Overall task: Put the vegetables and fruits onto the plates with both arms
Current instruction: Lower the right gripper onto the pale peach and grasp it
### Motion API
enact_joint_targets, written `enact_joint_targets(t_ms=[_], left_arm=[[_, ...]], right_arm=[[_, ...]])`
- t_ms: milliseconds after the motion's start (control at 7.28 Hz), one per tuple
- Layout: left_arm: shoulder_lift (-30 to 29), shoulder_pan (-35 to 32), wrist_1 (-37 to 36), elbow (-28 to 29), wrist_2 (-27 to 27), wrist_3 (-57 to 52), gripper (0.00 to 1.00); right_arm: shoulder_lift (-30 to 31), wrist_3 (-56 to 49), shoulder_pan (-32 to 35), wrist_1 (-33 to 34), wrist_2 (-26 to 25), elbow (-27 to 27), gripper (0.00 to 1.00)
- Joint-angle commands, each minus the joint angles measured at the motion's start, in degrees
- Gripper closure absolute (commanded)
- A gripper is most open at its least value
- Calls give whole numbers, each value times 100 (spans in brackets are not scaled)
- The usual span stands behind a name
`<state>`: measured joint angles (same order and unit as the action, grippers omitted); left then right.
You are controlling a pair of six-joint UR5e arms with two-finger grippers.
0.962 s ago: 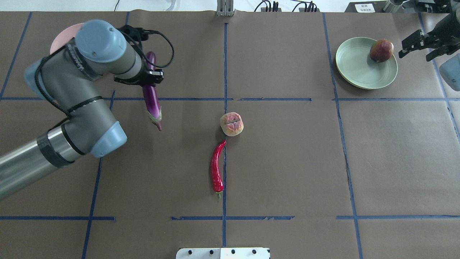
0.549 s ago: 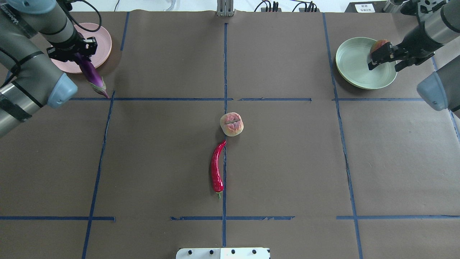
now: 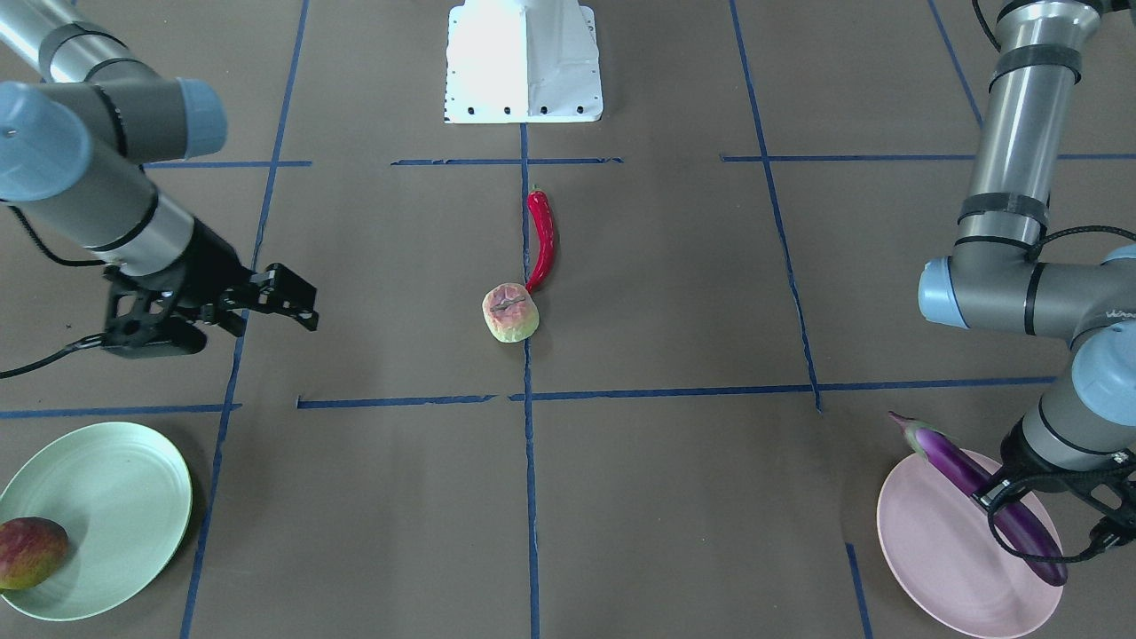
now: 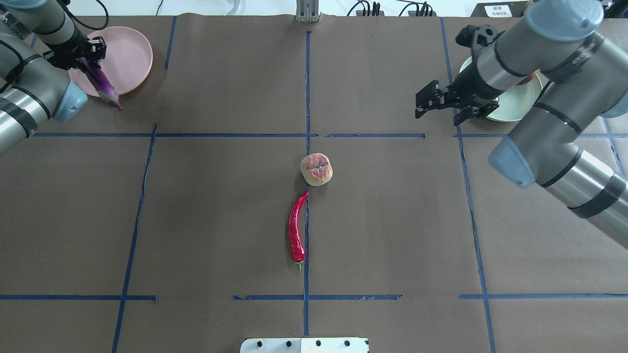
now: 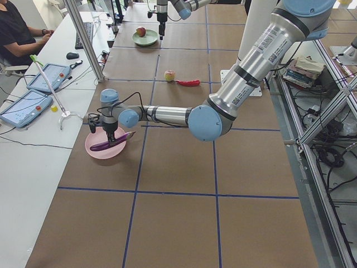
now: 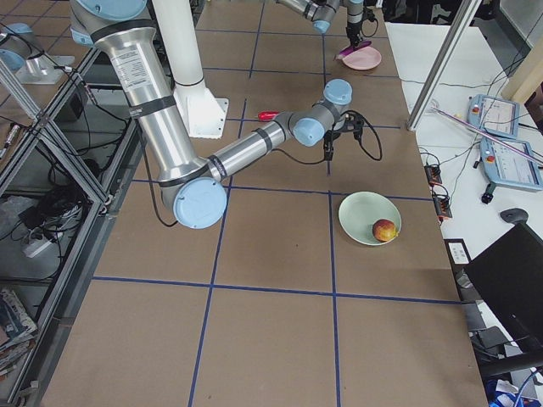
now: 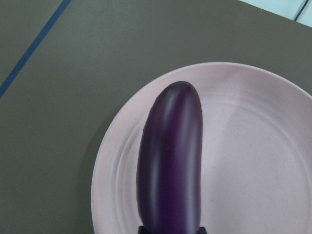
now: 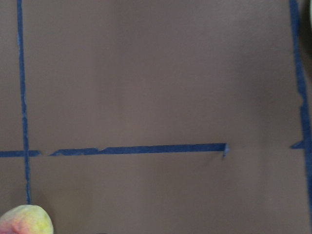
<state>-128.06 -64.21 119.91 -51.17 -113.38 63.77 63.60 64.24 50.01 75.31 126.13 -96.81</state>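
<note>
My left gripper (image 4: 78, 55) is shut on the purple eggplant (image 4: 99, 82) and holds it low over the pink plate (image 4: 130, 54) at the far left, with the cap end past the rim. The left wrist view shows the eggplant (image 7: 170, 161) over the plate (image 7: 253, 146). My right gripper (image 4: 421, 104) is open and empty, left of the mint plate (image 4: 520, 105). The dark-red fruit (image 3: 31, 552) lies on the mint plate (image 3: 106, 497). The pale blushed fruit (image 4: 316, 169) and the red chili (image 4: 296, 230) lie at the table's middle.
The white base block (image 4: 304, 344) stands at the near edge. Blue tape lines cross the brown table cover. A metal post (image 4: 307, 12) and cables are at the far edge. A seated operator (image 5: 17, 33) and tablets are beyond the far edge.
My left arm carried the eggplant forward and left to over the pink plate. My right arm swung from beside the mint plate toward the table's middle, leaving the dark-red fruit on the plate.
</note>
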Motion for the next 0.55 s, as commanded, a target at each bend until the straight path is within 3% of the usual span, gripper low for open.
enact_joint_targets(t_ms=[0, 275, 412], left_arm=[[-62, -91, 217, 29, -576, -57, 0], [183, -118, 208, -444, -861, -40, 0], [333, -118, 174, -699, -861, -31, 0]], right_arm=[[-452, 1158, -1007, 53, -1096, 30, 0], [-1057, 2279, -1579, 89, -1633, 371, 0], [-1287, 2364, -1808, 98, -2027, 652, 0]])
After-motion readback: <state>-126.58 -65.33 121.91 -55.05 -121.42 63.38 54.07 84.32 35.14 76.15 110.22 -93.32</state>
